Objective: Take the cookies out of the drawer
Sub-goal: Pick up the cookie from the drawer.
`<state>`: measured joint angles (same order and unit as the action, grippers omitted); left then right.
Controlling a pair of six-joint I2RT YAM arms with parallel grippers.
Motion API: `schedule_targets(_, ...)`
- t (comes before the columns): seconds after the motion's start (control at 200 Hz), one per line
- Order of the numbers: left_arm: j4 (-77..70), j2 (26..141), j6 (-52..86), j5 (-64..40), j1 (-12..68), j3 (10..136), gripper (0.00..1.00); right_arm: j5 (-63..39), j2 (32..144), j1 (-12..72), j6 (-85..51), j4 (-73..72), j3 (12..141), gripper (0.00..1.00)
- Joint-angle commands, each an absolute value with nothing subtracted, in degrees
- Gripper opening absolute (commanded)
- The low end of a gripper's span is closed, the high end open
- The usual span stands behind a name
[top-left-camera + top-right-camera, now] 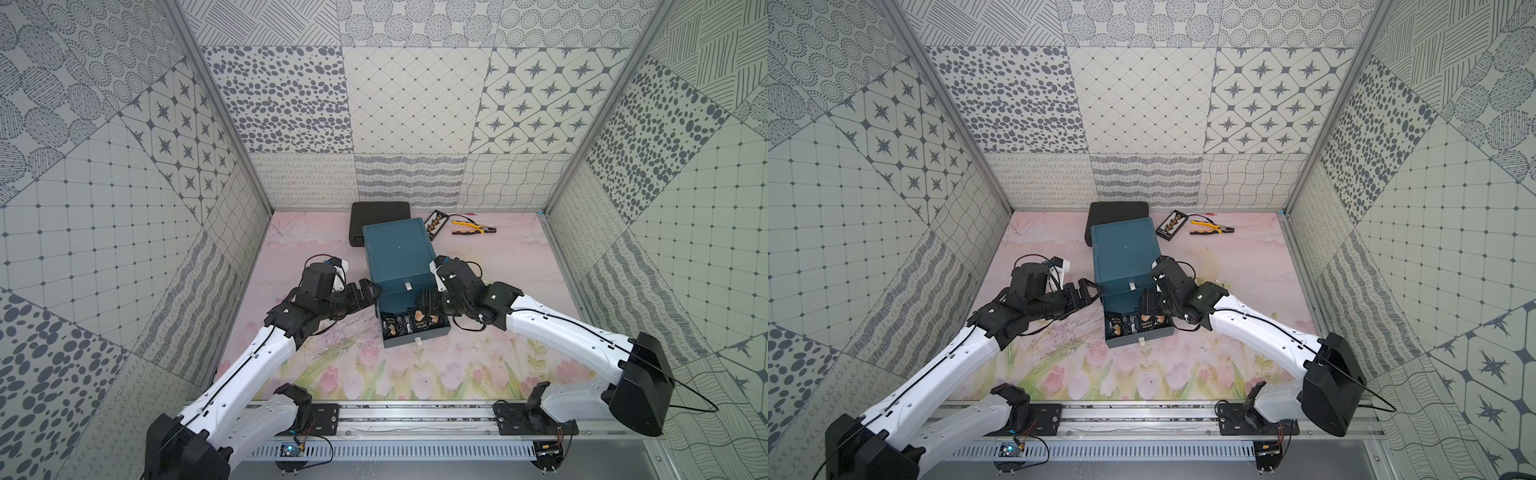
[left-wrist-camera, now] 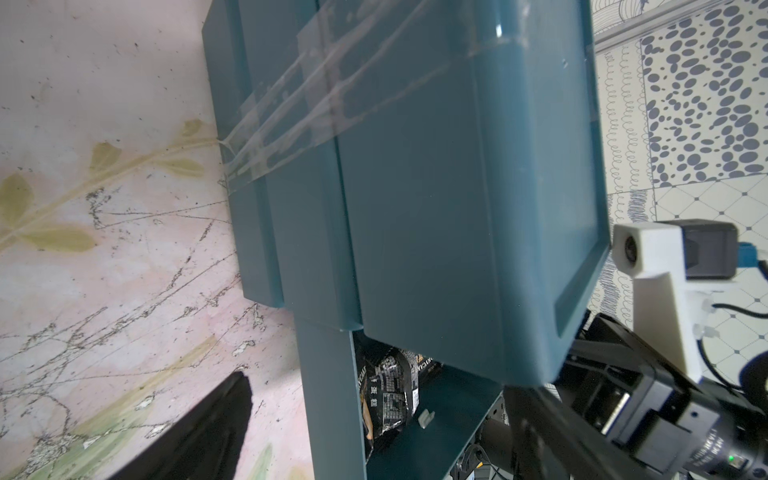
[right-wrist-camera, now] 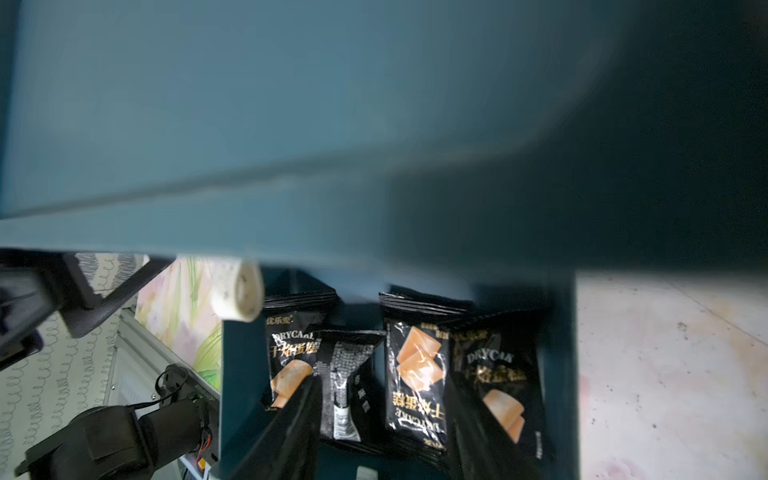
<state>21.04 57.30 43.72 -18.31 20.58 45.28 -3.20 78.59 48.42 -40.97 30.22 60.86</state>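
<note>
Two pincers, both released. At left, left pincer [image 1: 371, 292] spread wide beside cabinet [image 1: 399, 253] corner. At centre, black-wrapped cookies [image 1: 409, 324] inside pulled-out drawer [image 1: 399, 341] on tabletop [image 1: 332, 365]. At right, right pincer [image 3: 382, 378] parted over those cookies, gripping none.

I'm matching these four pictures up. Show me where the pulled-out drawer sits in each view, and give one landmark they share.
Top view: drawer near centre, pulled out in front of the teal cabinet.
Top view: drawer likewise, slightly left of centre.
Left wrist view: drawer seen side-on, sticking out of the cabinet's base.
Right wrist view: drawer looked into, past the cabinet's front.
Shared landmark: the black packets inside it.
</note>
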Motion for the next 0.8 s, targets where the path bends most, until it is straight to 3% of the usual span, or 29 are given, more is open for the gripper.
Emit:
schedule_targets(0.0,17.35,58.58,43.76,-19.39,20.67,45.62,0.99,-5.61,81.34,49.88,-40.07,29.68,62.41,0.52)
schedule_targets(0.5,15.9,61.31,42.98,-21.58,20.76,47.45,0.99,-2.37,85.05,56.38,-43.45,28.66,61.38,0.55)
schedule_targets(0.79,15.03,62.18,42.89,-21.71,20.79,47.41,0.99,2.38,80.55,58.6,-45.7,30.44,58.92,0.56)
